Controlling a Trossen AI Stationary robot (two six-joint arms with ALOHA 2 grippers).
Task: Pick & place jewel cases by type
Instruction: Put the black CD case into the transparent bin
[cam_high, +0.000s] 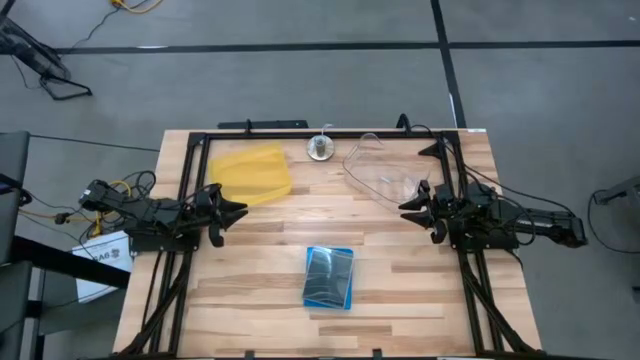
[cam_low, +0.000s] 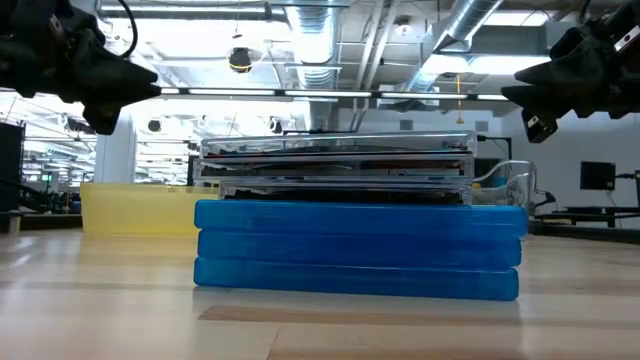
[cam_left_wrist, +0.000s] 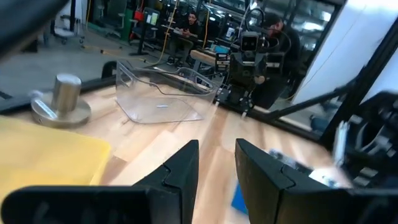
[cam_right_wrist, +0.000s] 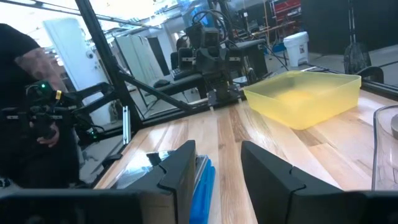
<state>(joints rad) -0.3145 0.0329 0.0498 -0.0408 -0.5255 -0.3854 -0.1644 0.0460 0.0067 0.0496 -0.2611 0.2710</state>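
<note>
Near the table's front middle, the jewel cases (cam_high: 329, 277) are stacked, clear ones upon blue ones, outside both containers. Nothing can be made out inside the yellow tray (cam_high: 250, 175) or the clear tub (cam_high: 383, 175). The left gripper (cam_high: 236, 211) and right gripper (cam_high: 407, 208) are held partly open, nothing gripped.

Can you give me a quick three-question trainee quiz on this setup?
1. True or false: the stack of cases lies inside the yellow tray.
2. In the stack, which sit at the bottom? A) blue cases B) clear cases
3. Fill in: the left hand and right hand both hold ____.

Key: 1 false, the stack lies on the bare table, apart from the tray. 2 A. 3 nothing; both hover open, clear of the stack.
</note>
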